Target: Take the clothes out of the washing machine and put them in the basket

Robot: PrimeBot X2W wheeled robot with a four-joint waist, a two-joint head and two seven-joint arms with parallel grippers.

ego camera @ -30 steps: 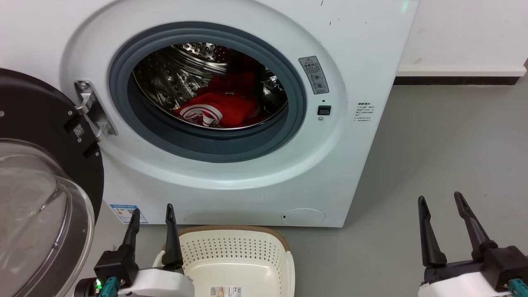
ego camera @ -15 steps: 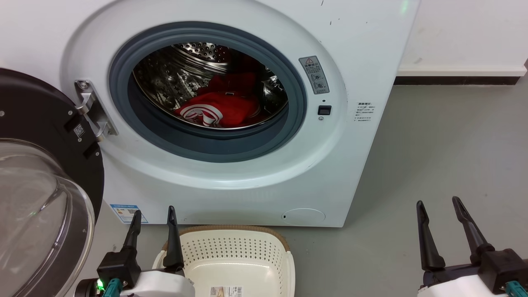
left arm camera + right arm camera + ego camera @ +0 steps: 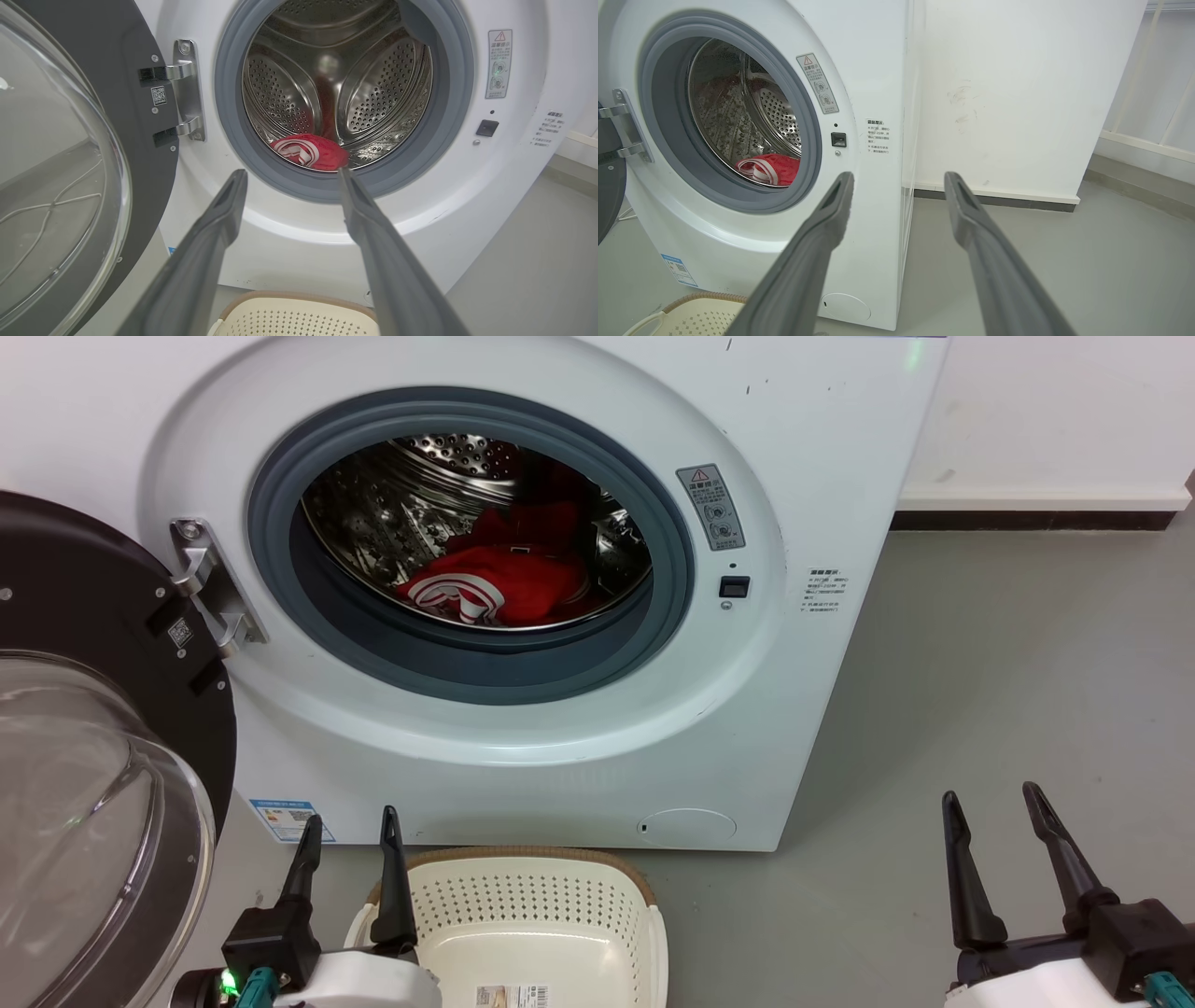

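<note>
the clothes (image 3: 504,581) lie in a soft red heap at centre frame, low in the perforated steel drum (image 3: 392,513) of the washing machine (image 3: 560,737); they look light and limp, likely to drape and snag, so a raised fold near the white-striped trim at the front seems the best pinch; the basket (image 3: 523,901), cream perforated plastic with a woven-look rim, sits at bottom centre holding no clothes; the left gripper (image 3: 350,815), bottom left, and right gripper (image 3: 991,791), bottom right, grasp nothing, fingers spread apart; the glossy glass door (image 3: 84,616) hangs open at left
</note>
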